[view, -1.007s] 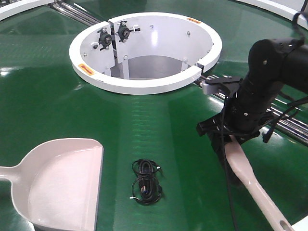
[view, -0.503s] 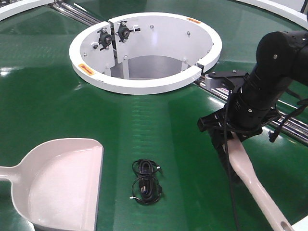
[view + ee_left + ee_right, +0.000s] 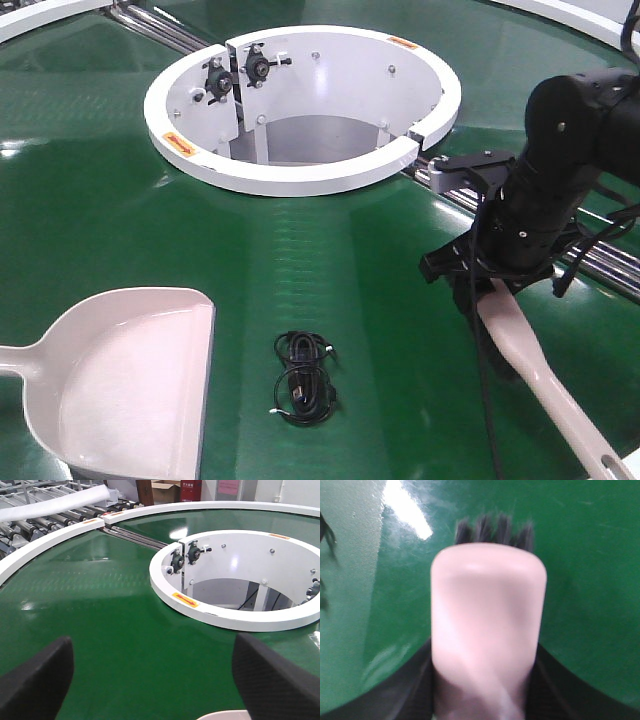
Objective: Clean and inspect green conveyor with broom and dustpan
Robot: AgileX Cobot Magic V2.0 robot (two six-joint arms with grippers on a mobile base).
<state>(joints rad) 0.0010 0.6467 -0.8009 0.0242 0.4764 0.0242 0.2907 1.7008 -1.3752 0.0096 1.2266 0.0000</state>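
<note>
Nearest me, the wide pale pink-beige plastic dustpan (image 3: 130, 385) lies flat on the glossy dark green conveyor belt (image 3: 90, 220). Its open lip faces a small coil of black cable (image 3: 303, 378) just beside it. My left gripper (image 3: 150, 680) hovers, jaws spread and empty. Further right, my right gripper (image 3: 487, 288) has its jaws pinching the long pale pink-beige plastic broom (image 3: 545, 385) near its head, dark bristles toward the belt. I'd keep the bristles flat, come in from the coil's right and drag it leftward into the lip, clear of the white circular ring (image 3: 300, 175) beyond.
</note>
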